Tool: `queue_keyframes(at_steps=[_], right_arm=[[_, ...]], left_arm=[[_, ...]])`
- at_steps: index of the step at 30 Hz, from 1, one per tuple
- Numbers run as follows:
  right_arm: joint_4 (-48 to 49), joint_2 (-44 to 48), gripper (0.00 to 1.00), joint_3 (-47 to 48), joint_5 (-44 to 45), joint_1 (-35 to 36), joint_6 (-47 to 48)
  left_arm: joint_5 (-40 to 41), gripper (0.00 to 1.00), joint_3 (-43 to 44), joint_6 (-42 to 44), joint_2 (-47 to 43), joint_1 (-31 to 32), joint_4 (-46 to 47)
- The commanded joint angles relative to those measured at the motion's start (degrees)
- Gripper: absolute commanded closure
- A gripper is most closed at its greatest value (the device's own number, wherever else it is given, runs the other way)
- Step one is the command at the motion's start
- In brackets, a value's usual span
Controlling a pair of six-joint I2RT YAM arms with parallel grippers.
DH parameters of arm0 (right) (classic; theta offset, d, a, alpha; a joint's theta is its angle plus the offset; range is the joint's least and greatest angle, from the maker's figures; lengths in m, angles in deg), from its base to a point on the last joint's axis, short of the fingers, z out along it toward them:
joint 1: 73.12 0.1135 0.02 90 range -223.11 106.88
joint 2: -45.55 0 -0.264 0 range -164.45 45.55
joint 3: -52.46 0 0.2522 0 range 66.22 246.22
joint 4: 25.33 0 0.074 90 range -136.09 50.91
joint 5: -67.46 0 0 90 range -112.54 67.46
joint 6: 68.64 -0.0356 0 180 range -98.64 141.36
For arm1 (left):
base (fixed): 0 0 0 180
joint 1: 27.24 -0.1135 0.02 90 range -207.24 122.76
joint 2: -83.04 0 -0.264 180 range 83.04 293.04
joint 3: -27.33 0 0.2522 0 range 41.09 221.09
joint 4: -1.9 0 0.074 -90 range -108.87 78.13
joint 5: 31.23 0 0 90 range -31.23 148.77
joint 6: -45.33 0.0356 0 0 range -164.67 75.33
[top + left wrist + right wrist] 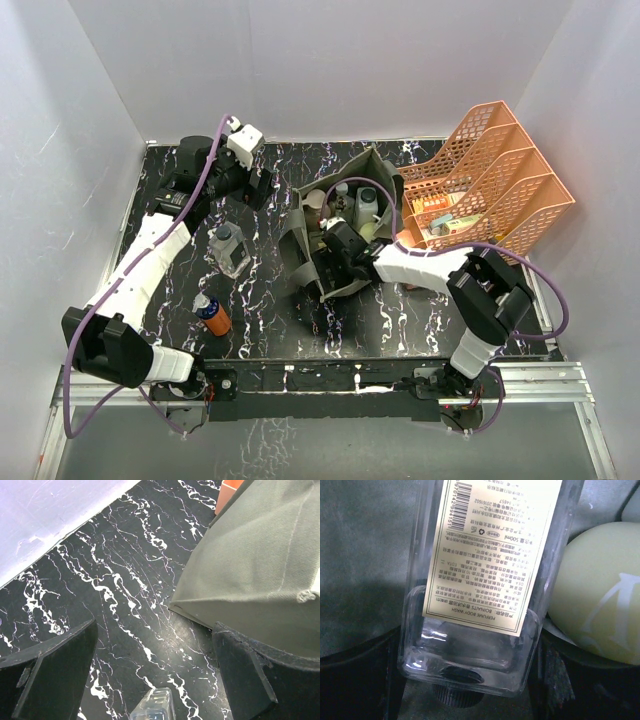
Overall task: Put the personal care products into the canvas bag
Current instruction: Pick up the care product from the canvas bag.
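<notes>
The olive-green canvas bag (312, 262) stands open mid-table and holds several bottles, among them a tan one (315, 206) and a grey one with a black cap (367, 203). My right gripper (336, 250) reaches into the bag and is shut on a clear bottle (470, 630) with a beige label, its black cap toward the camera. A pale yellow bottle (602, 595) lies beside it. My left gripper (257, 188) is open and empty at the back left, next to the bag (260, 565). A clear bottle with a black cap (228, 249) and an orange bottle (213, 316) stand on the table.
An orange plastic lattice tray organizer (495, 165) with small items stands at the back right, touching the bag. White walls close in the table on three sides. The top of the clear bottle (155, 706) shows just below my left fingers (50, 675).
</notes>
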Motion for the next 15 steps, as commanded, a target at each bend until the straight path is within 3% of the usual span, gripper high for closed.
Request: queue_keyframes(at_steps=[1,15], right_arm=[[-4.5,0.8,0.92,6.2,2.8,-1.7,0.0],[-10.8,3.6,0.92,19.0,3.0,-2.0,3.9]], left_arm=[[-2.3,0.05,-0.2,0.1,-1.4,0.0,2.4],[-5.1,0.05,0.2,-0.3,-0.9,0.0,6.1]])
